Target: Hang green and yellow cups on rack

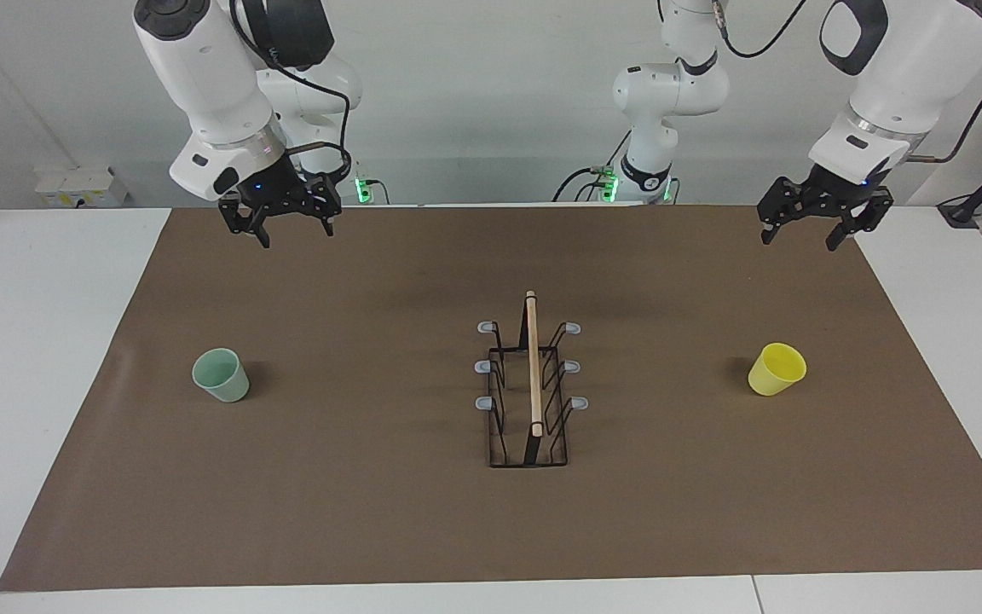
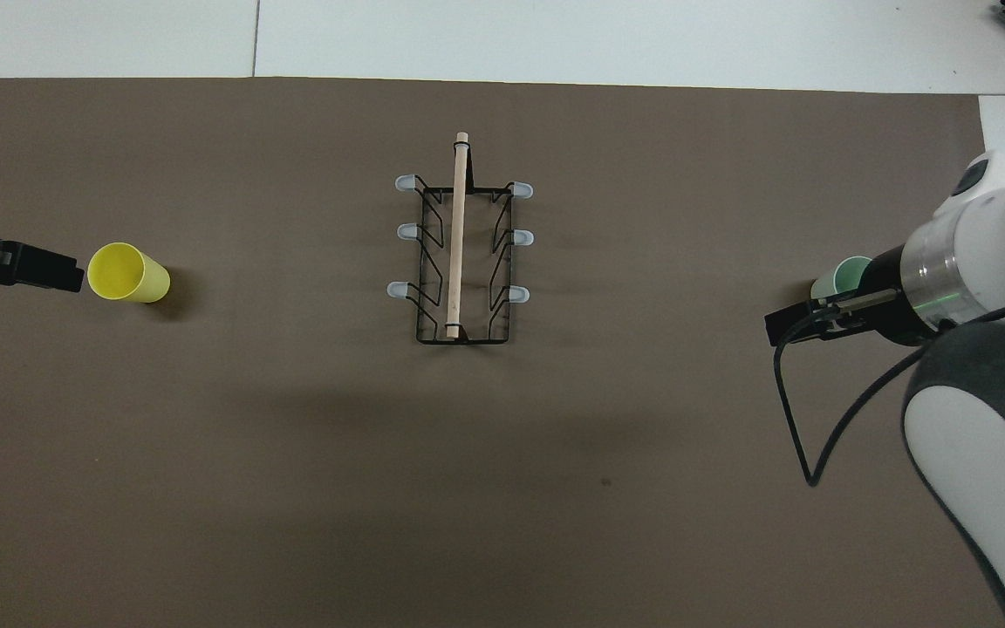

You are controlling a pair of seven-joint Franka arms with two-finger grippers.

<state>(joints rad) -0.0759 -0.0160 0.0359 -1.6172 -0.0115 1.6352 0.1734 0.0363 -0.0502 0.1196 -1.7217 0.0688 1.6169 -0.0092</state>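
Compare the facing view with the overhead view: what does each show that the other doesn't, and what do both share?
Facing only: both arms in part and both grippers clear, left gripper and right gripper, open, empty and raised over the mat's edge nearest the robots; the green cup's whole body.

Overhead only: the rack's plan, three prongs per side either side of the rod; here the right arm partly covers the green cup.

Both: the rack mid-mat with nothing hung, the yellow cup toward the left arm's end, the green cup toward the right arm's.

Green cup: mint, upright, below the right gripper's fingers. Yellow cup: upright, below the left gripper's fingers. Rack: black wire (prongs bare), well apart from both.
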